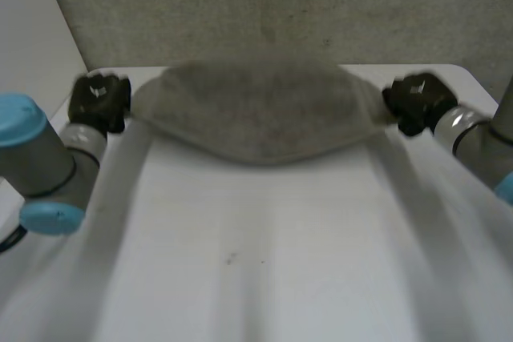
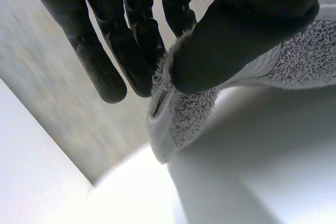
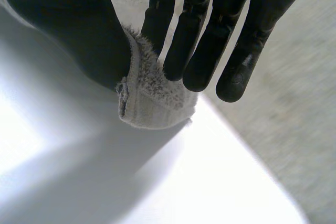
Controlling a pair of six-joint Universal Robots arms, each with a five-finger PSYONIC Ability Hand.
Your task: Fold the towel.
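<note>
The towel (image 1: 256, 114) hangs stretched between the two hands at the far end of the white table (image 1: 256, 270), in front of the grey wall (image 1: 264, 6); its top edge arches up between the hands, while its lower edge sags in a curve in the middle; whether that lower edge touches the table I cannot tell. The left hand (image 1: 100, 102) holds the towel's left corner; in the left wrist view its thumb (image 2: 231, 35) presses the hemmed corner against the fingers (image 2: 134, 40), so the hand is pinched shut on the cloth. The right hand (image 1: 417, 100) holds the opposite corner in the same way; the right wrist view shows the corner nipped between thumb and fingers, with a small flap of hem poking out just above the table. By my reading the step in hand is swinging the towel through the air to lay it out on the table; both corners of one edge are gripped and raised, and the cloth is not yet laid down. The next move probably calls for both hands to travel together at an even height, keeping the edge taut, so that the whole towel comes down flat on the bare table; only then should the pinches let go; an uneven pace would skew the towel.
</note>
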